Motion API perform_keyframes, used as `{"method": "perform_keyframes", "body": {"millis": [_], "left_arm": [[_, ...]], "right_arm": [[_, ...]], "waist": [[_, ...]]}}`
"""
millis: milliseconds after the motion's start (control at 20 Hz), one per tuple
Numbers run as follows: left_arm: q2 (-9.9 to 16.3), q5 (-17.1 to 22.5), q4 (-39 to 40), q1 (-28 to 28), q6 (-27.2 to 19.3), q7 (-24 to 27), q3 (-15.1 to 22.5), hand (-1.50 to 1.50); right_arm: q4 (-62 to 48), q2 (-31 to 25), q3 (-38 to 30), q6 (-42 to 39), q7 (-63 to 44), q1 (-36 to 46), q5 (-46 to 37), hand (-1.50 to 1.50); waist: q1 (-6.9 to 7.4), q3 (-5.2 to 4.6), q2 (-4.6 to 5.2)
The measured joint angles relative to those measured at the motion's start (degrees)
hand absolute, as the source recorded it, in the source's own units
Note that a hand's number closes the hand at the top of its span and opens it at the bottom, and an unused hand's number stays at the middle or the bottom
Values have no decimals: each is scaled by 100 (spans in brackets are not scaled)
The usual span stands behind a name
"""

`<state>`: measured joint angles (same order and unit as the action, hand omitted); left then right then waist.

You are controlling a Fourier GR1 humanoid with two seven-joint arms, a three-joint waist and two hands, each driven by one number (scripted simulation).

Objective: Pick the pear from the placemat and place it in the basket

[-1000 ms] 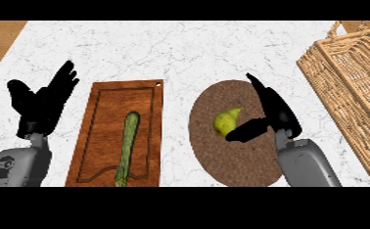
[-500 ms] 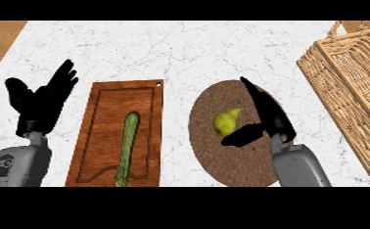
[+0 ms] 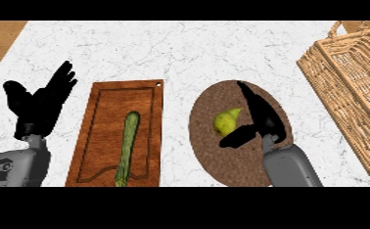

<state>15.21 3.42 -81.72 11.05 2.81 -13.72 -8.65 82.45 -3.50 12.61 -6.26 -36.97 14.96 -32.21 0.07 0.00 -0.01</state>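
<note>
Right hand (image 3: 264, 120) shifted left, fingers (image 3: 249, 98) straight, beside pear (image 3: 226, 121)

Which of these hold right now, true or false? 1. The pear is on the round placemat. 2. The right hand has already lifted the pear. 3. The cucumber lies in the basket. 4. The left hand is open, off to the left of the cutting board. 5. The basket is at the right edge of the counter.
1. True: the pear lies on the placemat.
2. False: the right hand is open beside the pear, which is not lifted off the mat.
3. False: the cucumber lies on the cutting board, not in the basket.
4. True: the left hand rests open there.
5. True.
</note>
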Motion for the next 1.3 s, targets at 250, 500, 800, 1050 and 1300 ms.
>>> {"method": "perform_keyframes", "body": {"millis": [250, 500, 800, 1050, 1300], "left_arm": [[78, 33, 272, 98, 133, 141, -134, 0], [34, 17, 87, 115, 130, -46, -106, 0], [-33, -51, 305, 272, 122, 61, -81, 0], [-144, -112, 246, 377, 113, 37, 82, 0], [-177, -122, 272, 530, 151, 11, 155, 0]], "right_arm": [[-364, 21, 210, -28, 187, 112, -367, 150], [-606, 85, 286, 3, 158, 348, -533, 150], [-1199, 184, 285, 554, -359, 939, -700, 150], [-2085, 295, -208, 1640, -1782, 2035, -1349, 150], [-3172, 310, -446, 2387, -2270, 3082, -1658, 150]], "waist": [[-18, -32, -29], [-22, -46, -46], [33, -45, -29], [298, -20, 73], [478, -7, 134]]}}
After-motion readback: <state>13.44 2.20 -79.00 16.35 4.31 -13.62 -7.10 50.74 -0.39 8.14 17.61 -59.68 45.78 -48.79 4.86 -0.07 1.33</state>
